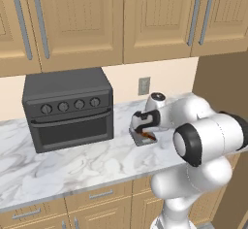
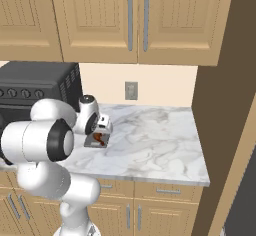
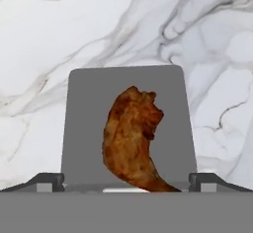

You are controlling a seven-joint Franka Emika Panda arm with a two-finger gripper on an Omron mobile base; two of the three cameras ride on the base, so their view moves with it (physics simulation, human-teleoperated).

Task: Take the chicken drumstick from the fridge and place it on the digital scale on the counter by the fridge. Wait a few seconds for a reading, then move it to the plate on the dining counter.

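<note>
Spanning the scene, the white-grey marble bench (image 1: 72,160) carried the black knobbed toaster oven (image 1: 68,109) and, near it, the small flat dark grey square scale (image 3: 84,128). The glossy reddish-brown chicken drumstick (image 3: 131,140) lay on that scale, apparently left for a reading. Above it hung the tool (image 3: 126,181), fully spread, gripping nothing.

Chicken drumstick (image 1: 147,136) and digital scale (image 1: 141,138) largely visible below claw (image 1: 145,126). Toaster oven (image 2: 30,87) cut off at left edge, partly masked by arm.
</note>
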